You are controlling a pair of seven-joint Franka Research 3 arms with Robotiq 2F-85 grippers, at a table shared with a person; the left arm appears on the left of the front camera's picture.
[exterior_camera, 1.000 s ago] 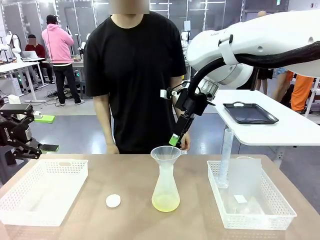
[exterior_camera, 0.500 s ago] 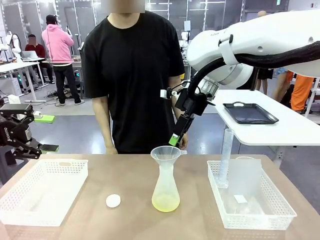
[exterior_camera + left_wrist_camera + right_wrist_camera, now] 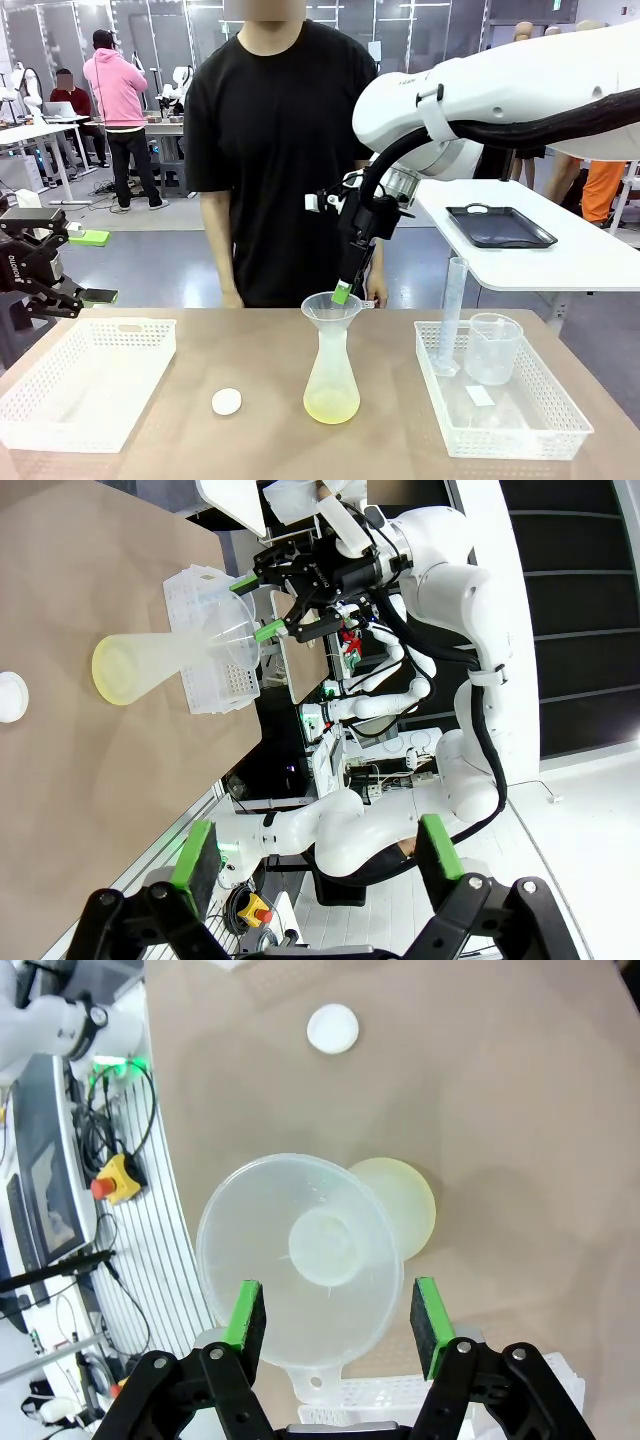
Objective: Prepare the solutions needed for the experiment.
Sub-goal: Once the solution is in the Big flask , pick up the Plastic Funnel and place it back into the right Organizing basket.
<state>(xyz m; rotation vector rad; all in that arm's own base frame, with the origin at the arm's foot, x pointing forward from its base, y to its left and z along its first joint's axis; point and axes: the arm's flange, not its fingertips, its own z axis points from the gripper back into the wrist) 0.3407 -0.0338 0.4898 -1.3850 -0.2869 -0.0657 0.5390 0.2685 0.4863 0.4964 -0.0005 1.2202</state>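
Right claw (image 3: 343, 291) spread over the funnel (image 3: 331, 306) on the flask (image 3: 331, 372), probably to lift it off; the solution (image 3: 331, 405) is in. Left claw (image 3: 316, 832) spread, empty, parked left.

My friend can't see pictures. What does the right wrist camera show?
The right gripper, jaws open, hangs over a clear funnel sitting in a flask with pale yellow liquid at the bottom. A small white cap lies farther off on the tan table.

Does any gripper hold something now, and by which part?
Nothing is held. The right gripper is open over the funnel; the left gripper is open, empty.
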